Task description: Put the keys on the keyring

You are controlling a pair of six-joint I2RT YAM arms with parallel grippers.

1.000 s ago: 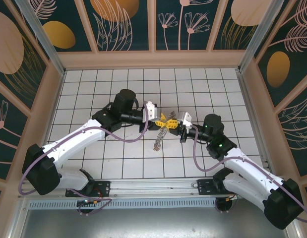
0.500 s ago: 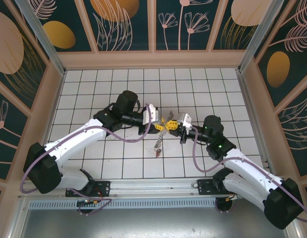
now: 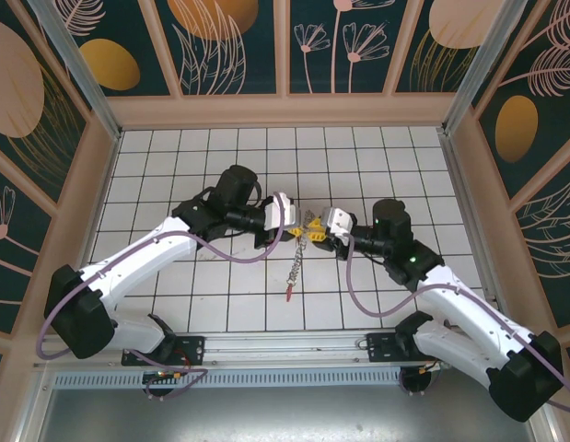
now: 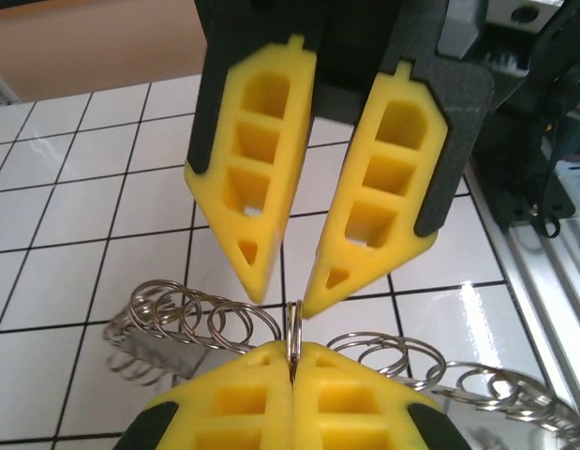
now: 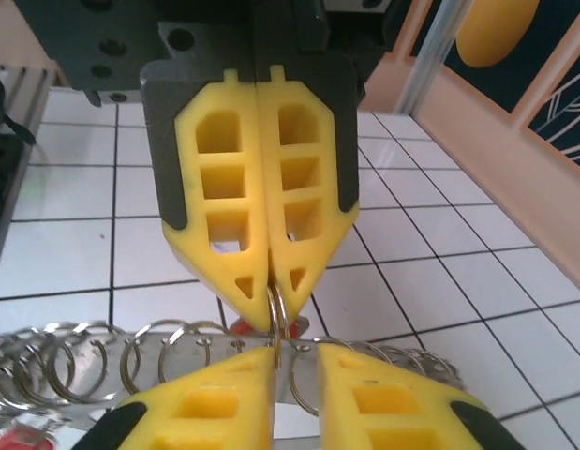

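Hanging above the tabletop [image 3: 220, 285] middle, the keyring [image 3: 298, 261] is pinched by the closed left gripper. The right gripper, fingers slightly apart, meets it. A key [image 3: 288, 294] dangles at the bottom.

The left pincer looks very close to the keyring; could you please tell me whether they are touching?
Touching. The right wrist view shows the left pincer shut on a small ring of the keyring, pinched between its yellow tips.

Honestly there's no readable text anywhere here, no labels, brands, numbers or signs on anything that I can make out in any of the views.
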